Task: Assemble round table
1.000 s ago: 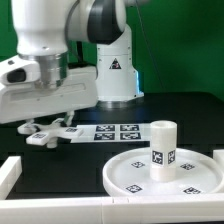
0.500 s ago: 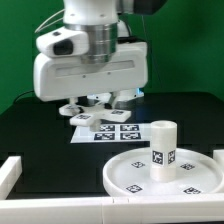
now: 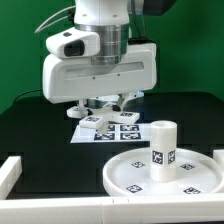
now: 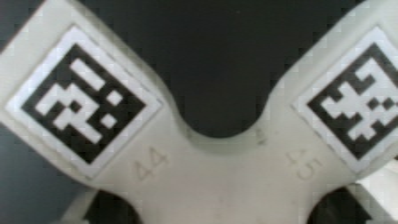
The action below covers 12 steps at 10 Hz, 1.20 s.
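Surface: you have a black bench point(image 3: 40, 140) before a green backdrop point(image 3: 15, 50), with a white rail point(image 3: 60, 206) along the edge nearest the exterior camera.
Jaws: your gripper point(image 3: 102, 106) hangs over the middle of the bench, nearer the far edge, closed on the cross base point(image 3: 92, 121).
Held part: the cross base sits right under the gripper body, above the marker board point(image 3: 127, 131), on that board's side at the exterior view's left. The two do not touch.
Wrist close-up: two white arms of the cross base point(image 4: 199, 165) fill your picture, each bearing a square tag point(image 4: 84, 95).
Mid-bench: the marker board lies flat.
Near corner: the round disc point(image 3: 128, 175) lies by the near edge, at the exterior view's right.
On the disc: the cylinder leg point(image 3: 163, 148) stands upright, well apart from the gripper.
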Available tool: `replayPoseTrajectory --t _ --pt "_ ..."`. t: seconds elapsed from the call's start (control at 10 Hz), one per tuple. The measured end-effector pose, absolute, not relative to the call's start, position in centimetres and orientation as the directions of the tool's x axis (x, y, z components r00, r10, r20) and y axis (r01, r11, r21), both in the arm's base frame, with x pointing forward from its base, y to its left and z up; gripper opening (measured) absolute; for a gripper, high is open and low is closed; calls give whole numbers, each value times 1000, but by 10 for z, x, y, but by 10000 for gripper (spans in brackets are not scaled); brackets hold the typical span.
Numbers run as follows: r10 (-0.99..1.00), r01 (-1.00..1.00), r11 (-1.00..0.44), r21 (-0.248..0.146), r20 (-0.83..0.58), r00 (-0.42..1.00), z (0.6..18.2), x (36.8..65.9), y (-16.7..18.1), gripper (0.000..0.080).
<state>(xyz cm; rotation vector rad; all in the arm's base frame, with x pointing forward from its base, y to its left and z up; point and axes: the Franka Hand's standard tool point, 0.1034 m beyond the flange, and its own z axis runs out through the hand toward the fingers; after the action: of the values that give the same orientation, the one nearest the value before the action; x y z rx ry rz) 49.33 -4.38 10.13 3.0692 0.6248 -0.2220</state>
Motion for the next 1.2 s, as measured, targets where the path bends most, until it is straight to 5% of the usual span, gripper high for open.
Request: replayPoseTrajectory --t 0.3,0.7,1.0,1.2 --pt "402 402 -915 -33 -131 906 128 525 -9 449" --pt "408 408 -913 -28 -126 904 126 525 -1 449" --pt "445 444 -895 -40 -137 885 149 565 22 449" --pt "460 459 -887 -43 -135 877 146 577 33 450"
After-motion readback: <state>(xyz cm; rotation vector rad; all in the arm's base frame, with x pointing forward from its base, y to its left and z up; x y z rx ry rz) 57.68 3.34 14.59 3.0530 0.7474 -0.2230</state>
